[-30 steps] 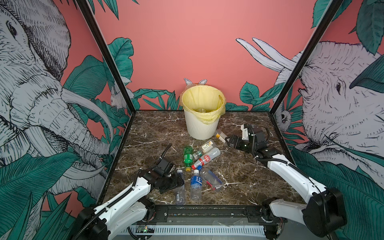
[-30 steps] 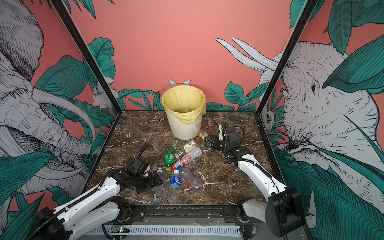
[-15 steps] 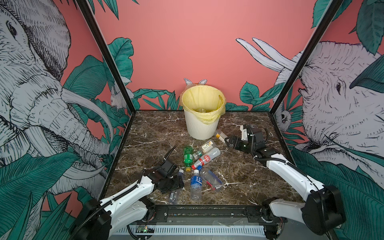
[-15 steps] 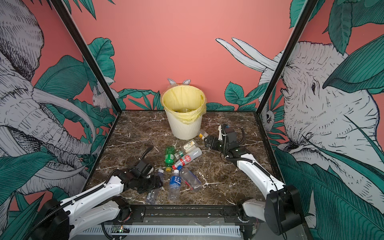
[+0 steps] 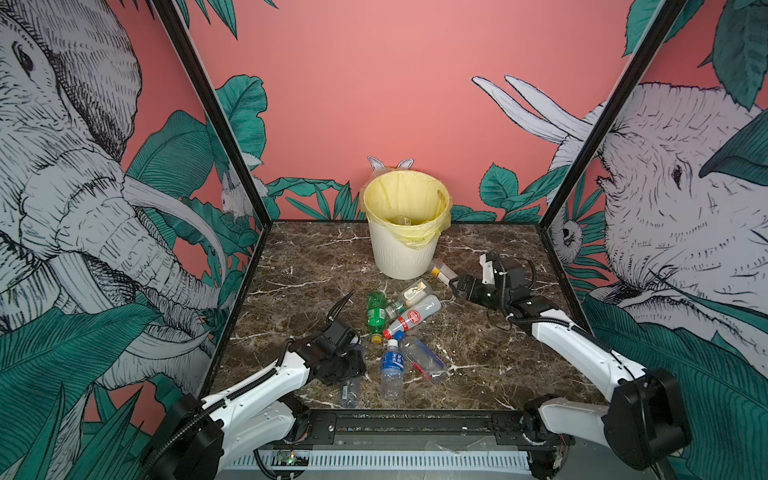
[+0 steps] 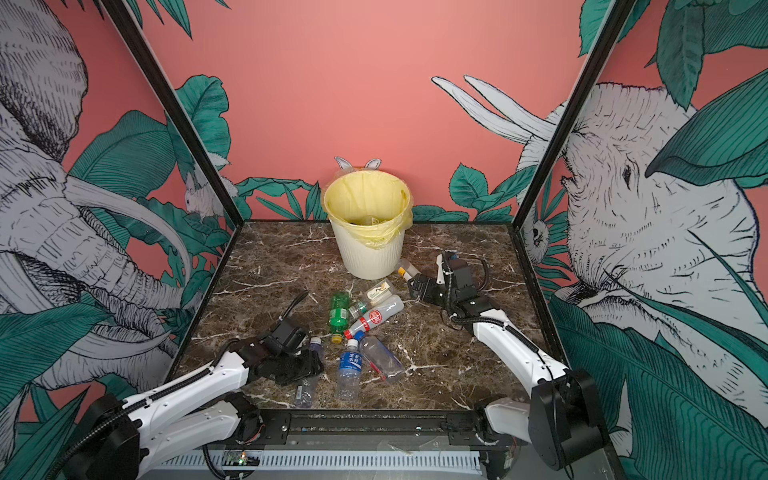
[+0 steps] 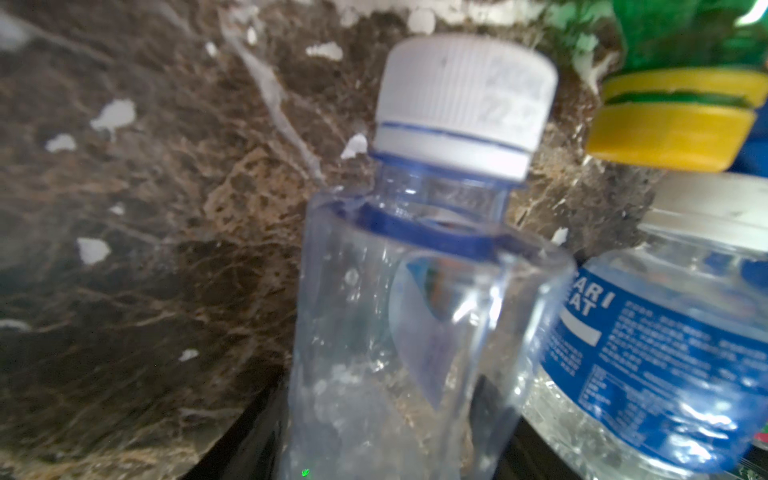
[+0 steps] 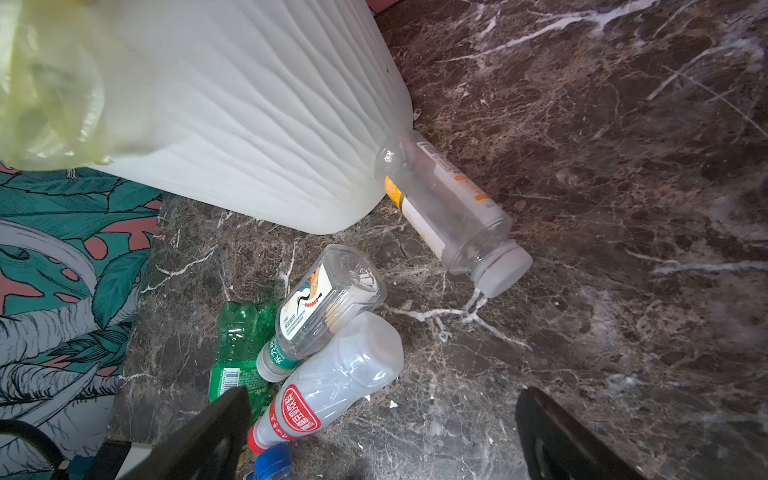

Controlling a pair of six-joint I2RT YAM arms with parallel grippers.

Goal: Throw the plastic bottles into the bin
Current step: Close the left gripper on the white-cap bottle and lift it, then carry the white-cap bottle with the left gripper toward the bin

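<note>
Bottles (image 5: 392, 362): left grab closing in, right grab lined up

Over the last second, lowered the left gripper (image 5: 348, 368) onto the clear white-capped bottle (image 7: 415, 316) near the front edge of the table (image 5: 498, 357) and drew the jaws in around it (cannot tell whether pinching yet). Eased the right gripper (image 5: 456, 286), spread wide and empty, closer to the orange-marked bottle (image 8: 449, 208) lying against the foot of the bin (image 5: 403, 257). Leaves the others loose mid-table, outside the bin. Probably means two lifts next.

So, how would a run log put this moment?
left gripper: around clear bottle, grip unclear | right gripper: open, facing orange-label bottle beside bin
</note>
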